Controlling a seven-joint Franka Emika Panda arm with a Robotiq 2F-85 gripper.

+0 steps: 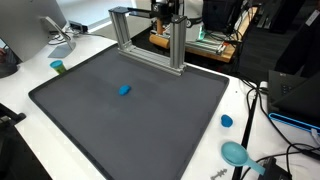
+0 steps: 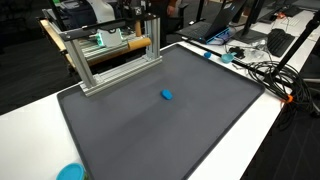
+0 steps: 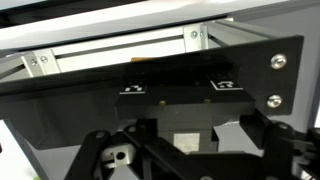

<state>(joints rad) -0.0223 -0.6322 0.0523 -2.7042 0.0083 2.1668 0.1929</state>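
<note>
Two blue odds and ends sit to my left on the white table (image 1: 40, 140): a teal dish (image 1: 235, 152) and a small blue cap (image 1: 227, 121), both just off the edge of the big grey mat (image 1: 120, 130). Out in the middle of the mat lies a little blue piece (image 1: 124, 90), alone and well apart from the arm. Between it and me, at the mat's near edge, stands the aluminium frame (image 1: 150, 40), with a wooden roll (image 2: 125, 43) lying across behind its bars. The work is there. The gripper (image 3: 190, 140) hangs close up against the frame, and the wrist view shows a black plate (image 3: 160, 75) with two small square markers (image 3: 131, 87) filling the space just ahead of the fingers (image 3: 105, 155). The jaws stand apart, with nothing between them that I would call held. Whether a pad touches the plate, I cannot tell. Working this close, I judge that the hand should sit square to the plate, with the two markers level and evenly spread either side of its middle. Any move should be slow and small, because the frame's pale bars run just above the plate and a wide-set finger could catch one. The plate's right end, with its two screws (image 3: 277, 61), tilts upward in that view, so the wrist probably needs a little levelling before anything else.
</note>
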